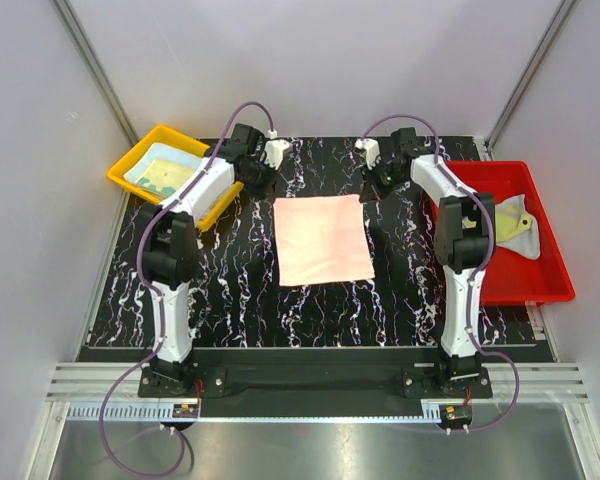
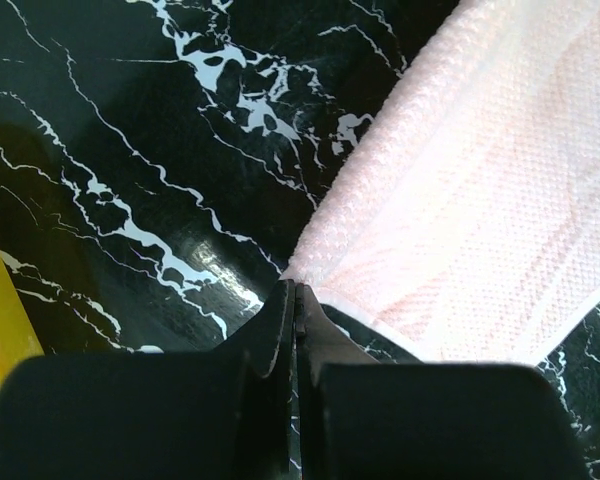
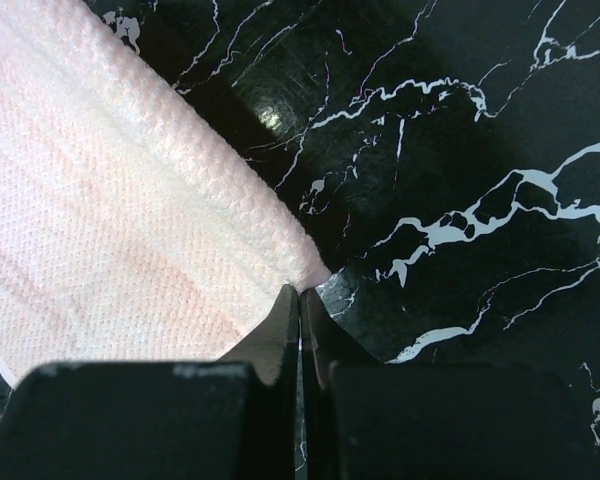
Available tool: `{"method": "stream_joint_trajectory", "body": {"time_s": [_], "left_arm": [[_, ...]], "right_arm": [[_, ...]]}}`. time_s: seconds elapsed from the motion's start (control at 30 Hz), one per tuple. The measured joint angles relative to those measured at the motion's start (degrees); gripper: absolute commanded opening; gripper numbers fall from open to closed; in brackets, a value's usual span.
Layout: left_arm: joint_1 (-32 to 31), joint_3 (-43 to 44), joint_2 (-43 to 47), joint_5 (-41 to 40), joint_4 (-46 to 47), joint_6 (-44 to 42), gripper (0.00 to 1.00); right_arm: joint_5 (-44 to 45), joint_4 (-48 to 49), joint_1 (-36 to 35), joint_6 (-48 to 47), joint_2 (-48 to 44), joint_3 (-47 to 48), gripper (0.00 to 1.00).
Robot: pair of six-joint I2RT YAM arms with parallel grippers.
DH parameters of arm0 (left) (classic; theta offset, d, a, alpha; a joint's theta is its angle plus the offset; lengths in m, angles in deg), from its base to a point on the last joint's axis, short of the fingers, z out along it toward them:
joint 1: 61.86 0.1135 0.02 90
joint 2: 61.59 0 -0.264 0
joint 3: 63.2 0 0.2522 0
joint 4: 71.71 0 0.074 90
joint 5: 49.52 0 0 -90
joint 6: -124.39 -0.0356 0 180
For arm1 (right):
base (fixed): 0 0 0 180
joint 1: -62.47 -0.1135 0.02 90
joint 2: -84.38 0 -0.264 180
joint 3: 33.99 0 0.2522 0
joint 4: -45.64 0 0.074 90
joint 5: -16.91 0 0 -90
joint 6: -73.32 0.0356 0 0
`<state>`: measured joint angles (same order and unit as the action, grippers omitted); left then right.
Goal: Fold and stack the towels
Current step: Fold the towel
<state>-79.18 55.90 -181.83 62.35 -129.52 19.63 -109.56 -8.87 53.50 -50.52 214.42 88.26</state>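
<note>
Black marbled counter [image 1: 230, 290], grey walls [image 1: 310, 60]; yellow tray [image 1: 120, 172] holding towels [image 1: 165, 170] left of left gripper [image 2: 295, 290], which is clamped tight on a corner of pink towel [image 1: 322, 240], right gripper [image 3: 300, 292] likewise on its other far corner, red tray [image 1: 550, 285] with yellowish towel [image 1: 515, 225] to its right.

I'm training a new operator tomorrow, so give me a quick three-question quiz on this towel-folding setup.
1. True or false: the left gripper and the right gripper both stand open.
2. Where does the pink towel lie? A) in the yellow tray B) in the red tray C) spread flat on the black marbled table
3. Which part of the pink towel does each gripper pinch?
Key: 1 false, both are shut; 2 C; 3 a far corner, one each.
</note>
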Motion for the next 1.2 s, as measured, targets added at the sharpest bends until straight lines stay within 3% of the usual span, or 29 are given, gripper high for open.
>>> {"method": "stream_joint_trajectory", "body": {"time_s": [0.5, 1.2], "left_arm": [[-3.6, -12.1, 10.9, -1.9, 1.6, 0.2, 0.00], [-10.0, -30.9, 23.7, -4.1, 6.1, 4.3, 0.00]], "right_arm": [[2.0, 13.1, 0.0, 0.7, -21.0, -23.8, 0.00], [2.2, 20.6, -1.0, 6.8, -39.3, -48.2, 0.00]]}}
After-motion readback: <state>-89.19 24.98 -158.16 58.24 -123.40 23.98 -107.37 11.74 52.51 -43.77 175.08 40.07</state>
